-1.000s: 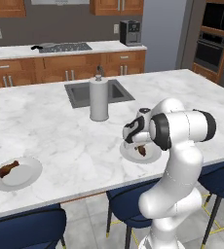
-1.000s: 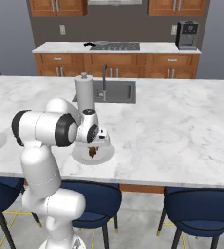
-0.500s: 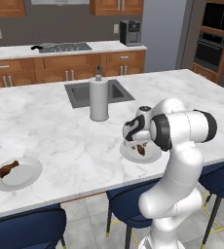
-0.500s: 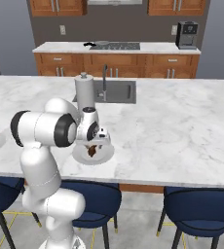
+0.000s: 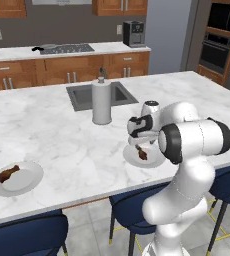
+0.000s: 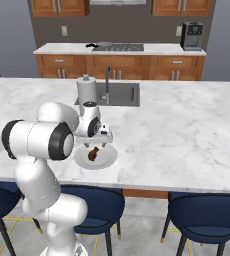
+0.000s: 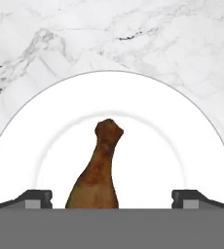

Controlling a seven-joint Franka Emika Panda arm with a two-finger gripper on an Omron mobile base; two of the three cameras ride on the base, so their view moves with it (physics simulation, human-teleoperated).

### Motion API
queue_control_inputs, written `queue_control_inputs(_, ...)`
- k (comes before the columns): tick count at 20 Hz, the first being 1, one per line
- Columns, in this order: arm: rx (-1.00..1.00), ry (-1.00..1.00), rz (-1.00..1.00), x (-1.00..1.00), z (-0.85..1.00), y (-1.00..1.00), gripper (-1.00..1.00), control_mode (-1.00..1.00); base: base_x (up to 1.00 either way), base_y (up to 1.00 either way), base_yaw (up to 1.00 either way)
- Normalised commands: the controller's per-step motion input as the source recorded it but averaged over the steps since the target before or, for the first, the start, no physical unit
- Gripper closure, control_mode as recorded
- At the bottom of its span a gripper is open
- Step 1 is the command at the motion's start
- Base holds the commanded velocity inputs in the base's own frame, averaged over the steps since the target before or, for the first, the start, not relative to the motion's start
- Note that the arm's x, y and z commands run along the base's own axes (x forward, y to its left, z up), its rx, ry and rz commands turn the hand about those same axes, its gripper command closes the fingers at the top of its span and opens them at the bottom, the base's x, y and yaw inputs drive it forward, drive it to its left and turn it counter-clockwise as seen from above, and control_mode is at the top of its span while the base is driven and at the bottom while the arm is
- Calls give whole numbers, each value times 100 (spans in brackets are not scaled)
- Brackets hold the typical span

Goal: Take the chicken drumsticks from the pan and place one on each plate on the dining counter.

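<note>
On the dining counter [image 5: 52, 130] both plates are served — one drumstick [image 5: 8, 173] lies on the far plate [image 5: 22, 181], the other drumstick [image 7: 98, 170] on the near plate [image 7: 182, 141]. Gripper [image 7: 111, 199] spread wide, grasping nothing — task appears complete.

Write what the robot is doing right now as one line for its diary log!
gripper: open, above near plate | drumstick: lying on near plate, released | other drumstick: on far plate | step: both plated
</note>
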Motion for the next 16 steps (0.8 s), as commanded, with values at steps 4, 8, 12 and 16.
queue_control_inputs(4,1,0,0,-75,42,-5,-100,-100,0,0,0)
queue_control_inputs(8,0,0,0,-88,38,-10,-100,-100,0,0,0)
queue_control_inputs(12,0,2,0,-85,47,-16,-100,-100,0,0,0)
queue_control_inputs(16,0,3,0,-88,57,-17,-100,-100,0,0,0)
